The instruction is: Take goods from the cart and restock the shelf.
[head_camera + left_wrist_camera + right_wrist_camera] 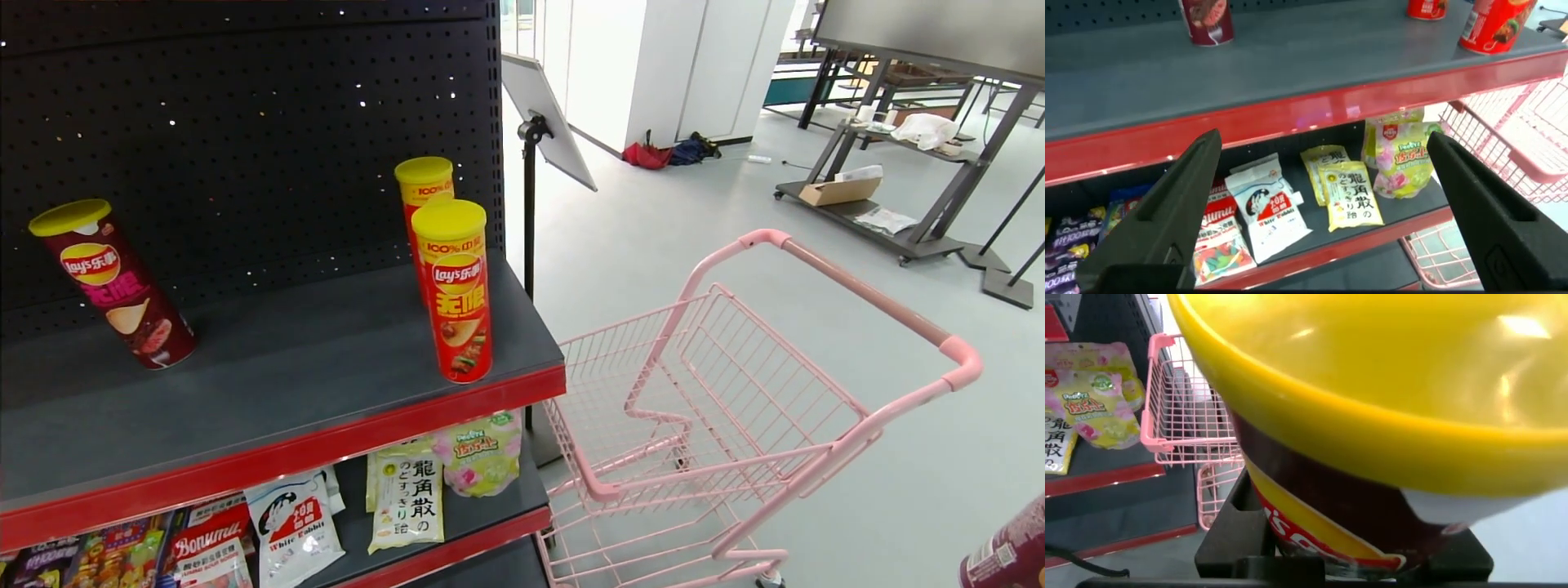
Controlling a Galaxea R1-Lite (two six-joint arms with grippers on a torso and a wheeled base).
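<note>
A: Left gripper [1315, 204]?
B: Spread open, holding nothing, facing the shelf [1290, 61].
A: And the goods?
B: Maroon chip can [1372, 416] clamped in the right gripper [1343, 563], right of the pink cart [735, 392]. Seemingly mid-carry; next, swing left and set it upright on the shelf.

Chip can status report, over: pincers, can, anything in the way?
Left pincer open, empty. Right pincer shut on maroon chip can. Top shelf: open room between shelved cans.

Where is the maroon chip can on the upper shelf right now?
In the head view, the maroon chip can stands at the left of the upper shelf, well apart from the two red cans at its right end.
</note>
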